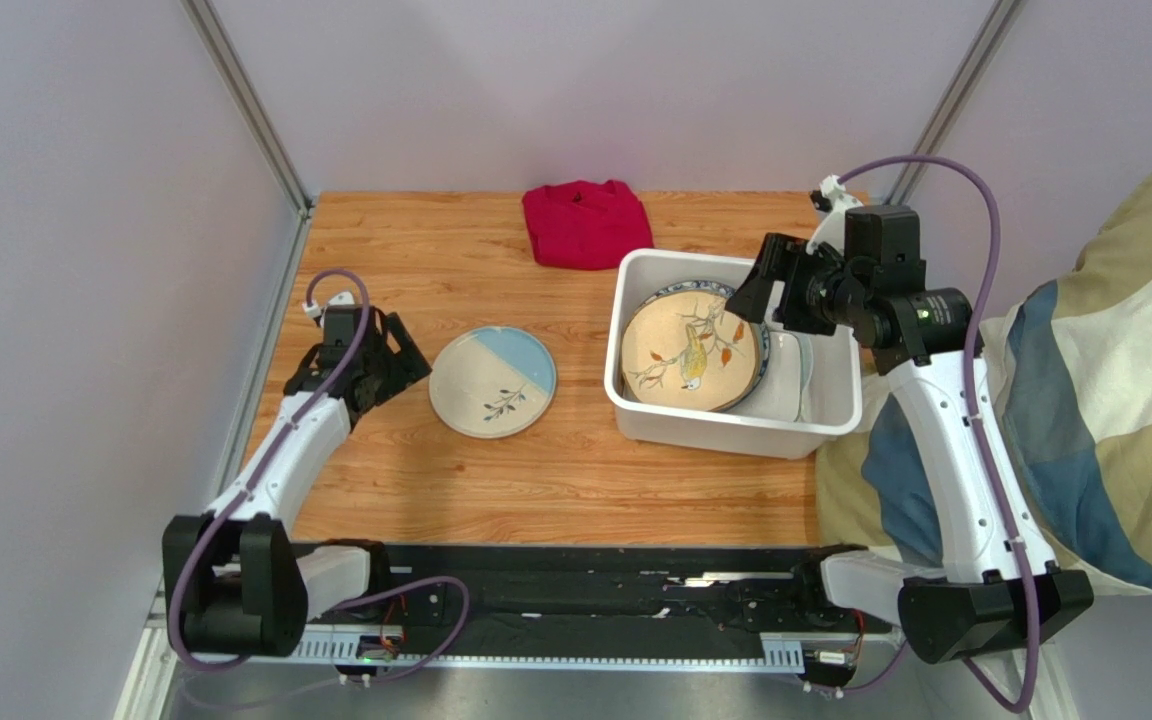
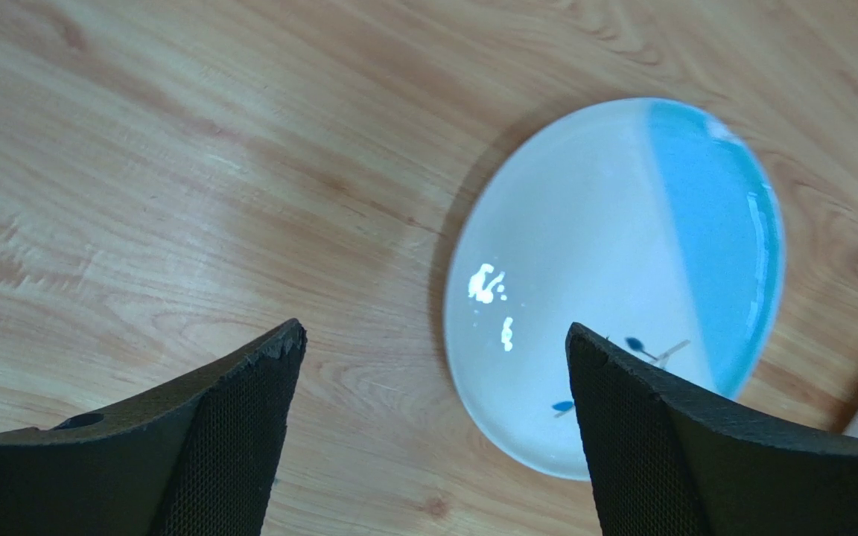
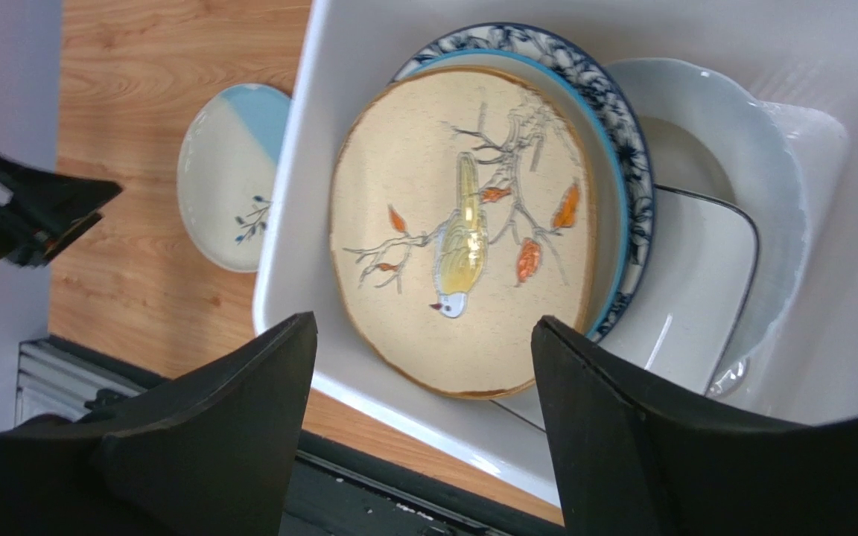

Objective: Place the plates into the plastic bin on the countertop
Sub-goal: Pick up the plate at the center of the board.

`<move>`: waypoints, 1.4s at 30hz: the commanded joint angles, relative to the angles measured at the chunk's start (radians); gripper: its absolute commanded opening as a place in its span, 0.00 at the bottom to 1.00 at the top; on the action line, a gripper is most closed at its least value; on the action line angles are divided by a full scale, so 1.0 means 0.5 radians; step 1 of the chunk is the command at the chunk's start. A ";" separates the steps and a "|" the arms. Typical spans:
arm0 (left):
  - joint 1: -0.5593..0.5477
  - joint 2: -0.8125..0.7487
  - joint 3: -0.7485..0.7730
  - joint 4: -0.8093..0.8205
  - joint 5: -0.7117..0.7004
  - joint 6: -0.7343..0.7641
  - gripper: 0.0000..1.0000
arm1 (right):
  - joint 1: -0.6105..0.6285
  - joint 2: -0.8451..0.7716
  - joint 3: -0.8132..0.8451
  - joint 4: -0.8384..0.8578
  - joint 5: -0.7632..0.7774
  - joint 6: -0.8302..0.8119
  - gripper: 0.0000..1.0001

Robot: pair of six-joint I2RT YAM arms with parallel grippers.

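**One plate left outside the bin, both grippers hanging open**

The plastic bin (image 1: 717,426) is sitting on the wood-grain countertop (image 1: 432,255) and is already holding a slanted stack. A cream bird-and-branch plate (image 3: 467,229) is lying on top, overlapping a blue floral-rimmed plate (image 3: 615,123). Beside them, a white round plate (image 3: 736,123) and a white rectangular dish (image 3: 696,290) are lying in the right part of the bin. They are tilting because each is resting partly on its neighbour.

A cream-and-blue plate with a leaf sprig (image 1: 494,381) is lying flat on the wood just left of the bin, apart from its wall. This looks like the last dish waiting to go in.

The left gripper (image 1: 394,365) is hovering at that plate's outer edge, on the side away from the bin. Its fingers are spread wide and gripping nothing, probably lining up to take the rim. A flat plate gives little purchase, so one finger will likely need to slip under the lip.

The right gripper (image 3: 422,324) is hanging above the bin, with fingers parted and empty.

A folded red cloth (image 1: 587,222) is lying behind the bin.
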 commanded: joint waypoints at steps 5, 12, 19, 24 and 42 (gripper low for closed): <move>0.007 0.355 -0.015 0.196 0.011 -0.095 0.69 | 0.423 0.131 0.169 0.436 -0.170 0.160 0.74; 0.007 0.616 0.004 0.288 0.225 -0.114 0.63 | 0.812 0.529 0.337 0.559 -0.115 0.178 0.74; 0.001 0.702 0.068 0.242 0.244 -0.074 0.58 | 1.168 1.091 0.718 0.467 0.103 0.142 0.72; -0.008 0.763 0.139 0.156 0.210 -0.028 0.54 | 1.218 1.569 1.092 0.333 0.370 0.145 0.72; -0.015 0.788 0.172 0.144 0.299 0.000 0.48 | 1.141 2.377 1.537 0.209 0.723 0.044 0.55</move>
